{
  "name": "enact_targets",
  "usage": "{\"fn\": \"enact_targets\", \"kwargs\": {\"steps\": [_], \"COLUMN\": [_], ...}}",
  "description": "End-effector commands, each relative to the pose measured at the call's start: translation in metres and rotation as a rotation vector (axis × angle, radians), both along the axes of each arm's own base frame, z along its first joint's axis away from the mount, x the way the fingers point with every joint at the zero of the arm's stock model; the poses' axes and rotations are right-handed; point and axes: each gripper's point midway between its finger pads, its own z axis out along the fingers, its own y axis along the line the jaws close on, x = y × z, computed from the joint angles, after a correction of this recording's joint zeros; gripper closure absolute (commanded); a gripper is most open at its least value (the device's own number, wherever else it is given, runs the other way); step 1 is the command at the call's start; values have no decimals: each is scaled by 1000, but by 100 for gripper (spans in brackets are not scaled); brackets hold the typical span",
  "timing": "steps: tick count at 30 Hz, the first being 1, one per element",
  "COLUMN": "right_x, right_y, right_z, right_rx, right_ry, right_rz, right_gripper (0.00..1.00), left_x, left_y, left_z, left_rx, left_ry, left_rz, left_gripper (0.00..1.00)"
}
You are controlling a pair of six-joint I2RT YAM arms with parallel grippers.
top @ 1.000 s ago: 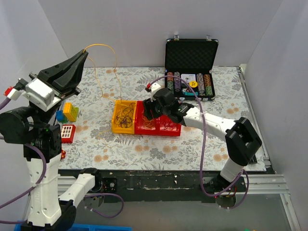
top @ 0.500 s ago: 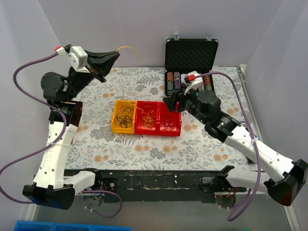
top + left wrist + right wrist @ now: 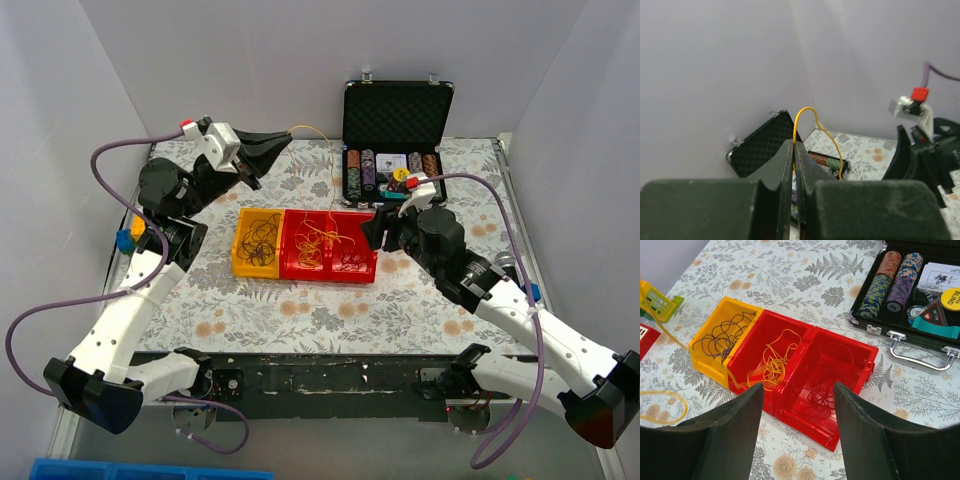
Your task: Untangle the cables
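My left gripper is raised over the table's far side and shut on a thin yellow cable. In the left wrist view the cable arches up from the closed fingertips and drops down. Three joined bins hold more cables. The yellow bin has dark purple strands. The middle red bin has yellow and orange strands. The right red bin has a dark red snarl. My right gripper is open and empty, hovering just right of the bins.
An open black case with poker chips stands at the back right. Toy blocks lie at the left edge, also in the right wrist view. A yellow loop of the held cable hangs in the air.
My left arm has swung right and lower with the yellow cable still in its grip, still high up behind the bins. My right arm has drawn back slightly to the right of the bins.
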Motion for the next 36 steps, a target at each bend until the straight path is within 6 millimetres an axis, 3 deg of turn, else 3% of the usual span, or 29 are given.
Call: {"fn": "enact_targets", "kwargs": {"steps": [1, 7, 11, 28, 36], "right_x": [0, -4, -8, -10, -9], "right_y": [-11, -19, -23, -18, -20], "right_z": [12, 7, 2, -7, -7], "right_rx": [48, 48, 53, 70, 66], "right_ry": [-36, -35, -30, -7, -10], "right_rz": [-44, -55, -58, -35, -43], "right_gripper": [34, 35, 36, 41, 43], "left_x": [17, 29, 30, 35, 48], "left_y": [10, 13, 13, 17, 15], "left_z": [-17, -45, -52, -7, -21], "left_rx": [10, 41, 45, -26, -3], "left_ry": [-18, 0, 10, -82, -83], "left_rz": [113, 166, 164, 197, 228], "left_gripper": [100, 100, 100, 100, 100]}}
